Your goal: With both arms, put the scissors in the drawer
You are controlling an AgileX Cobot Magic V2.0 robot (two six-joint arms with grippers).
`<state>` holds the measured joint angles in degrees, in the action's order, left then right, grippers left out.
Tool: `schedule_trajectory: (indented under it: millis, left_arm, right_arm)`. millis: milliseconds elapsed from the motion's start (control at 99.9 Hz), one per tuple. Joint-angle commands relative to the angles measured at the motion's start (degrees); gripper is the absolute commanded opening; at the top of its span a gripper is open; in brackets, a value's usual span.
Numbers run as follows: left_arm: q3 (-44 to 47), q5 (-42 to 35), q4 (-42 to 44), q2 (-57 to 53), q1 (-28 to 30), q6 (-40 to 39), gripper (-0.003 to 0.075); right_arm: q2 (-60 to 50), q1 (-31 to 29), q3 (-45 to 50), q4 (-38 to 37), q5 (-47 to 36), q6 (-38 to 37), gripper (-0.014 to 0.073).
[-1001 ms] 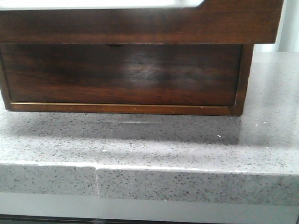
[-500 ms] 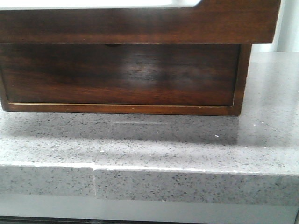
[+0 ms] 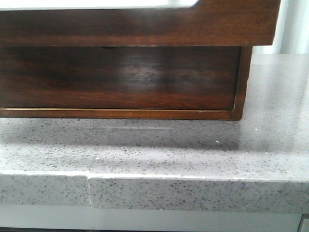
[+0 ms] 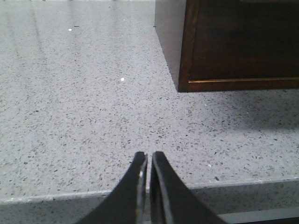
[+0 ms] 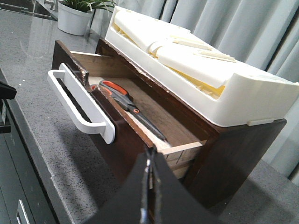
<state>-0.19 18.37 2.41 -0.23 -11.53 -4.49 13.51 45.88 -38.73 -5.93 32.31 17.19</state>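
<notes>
While drawer [image 5: 140, 126] stands open: one scissors [image 5: 128, 106] inside.

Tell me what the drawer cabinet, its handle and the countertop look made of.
The dark reddish-brown drawer looks like stained, glossy wood: grain shows, and paler raw wood inside. Its white bar handle appears to be smooth moulded plastic, possibly painted metal. The grey speckled countertop looks like polished stone or quartz composite, with faint reflections.

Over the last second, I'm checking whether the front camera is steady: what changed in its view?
The whole view slid left: the wooden cabinet's right post and the countertop seam both sit further left than before, so the camera likely panned right. Nothing was grasped or released in that view. The drawer above looks unchanged relative to the cabinet.
</notes>
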Motion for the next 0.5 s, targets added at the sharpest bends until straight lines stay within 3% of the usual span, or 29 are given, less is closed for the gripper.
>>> schedule_trajectory:
  millis: [0, 130, 210, 360, 420, 490]
  left_arm:
    - [1.09, -2.95, -0.02, -1.67, 0.12, -0.63, -0.002]
    - [1.09, -2.95, -0.02, -1.67, 0.12, -0.63, -0.002]
    - [1.09, -2.95, -0.02, -1.67, 0.12, -0.63, -0.002]
    - [1.09, -2.95, -0.02, -1.67, 0.12, -0.63, -0.002]
    - [1.09, -2.95, -0.02, -1.67, 0.12, -0.63, -0.002]
    - [1.09, -2.95, -0.02, -1.67, 0.12, -0.63, -0.002]
  right_arm:
    - [0.8, -0.4, -1.1, -0.54, -4.71, -0.06, -0.0046]
    - [0.88, -1.35, 2.17, -3.59, -5.78, -0.06, -0.0046]
    - [0.88, -5.31, 7.3, -4.62, -14.91, -0.06, -0.0046]
    - [0.88, -21.97, 19.99, 7.89, -40.09, -0.06, -0.0046]
    - [0.88, -27.72, 24.47, 7.89, -48.81, -0.06, -0.0046]
    - [0.36, -33.79, 29.06, 7.09, -52.08, -0.96, -0.0046]
